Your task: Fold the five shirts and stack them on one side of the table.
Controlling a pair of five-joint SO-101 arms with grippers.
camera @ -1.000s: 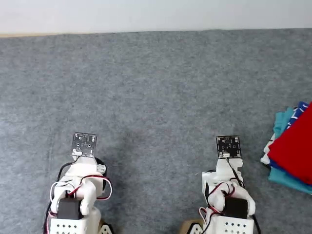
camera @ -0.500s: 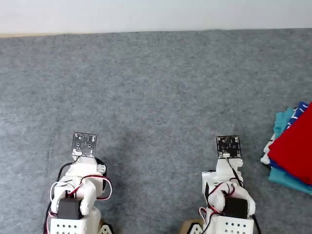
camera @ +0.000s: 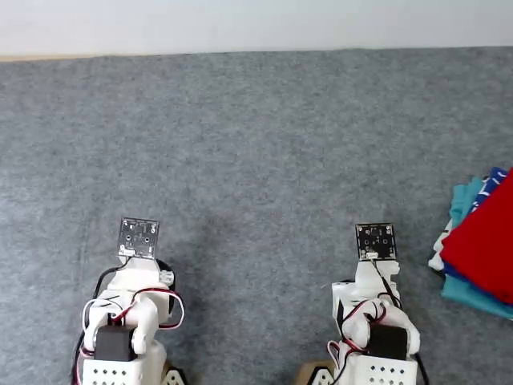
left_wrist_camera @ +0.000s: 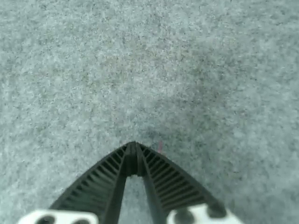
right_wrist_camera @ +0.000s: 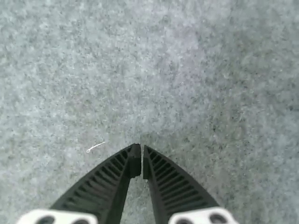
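Both left fingers and right fingers are together; the shirts lie stacked, long axis diagonal.

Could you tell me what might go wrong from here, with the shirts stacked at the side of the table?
1. The stack of shirts at the right side of the table is uneven, with teal and blue edges poking out under the red shirt; it could slump or unfold.
2. The right gripper, shut above the table, is the one nearer the stack; a careless sweep might drag the top layer.
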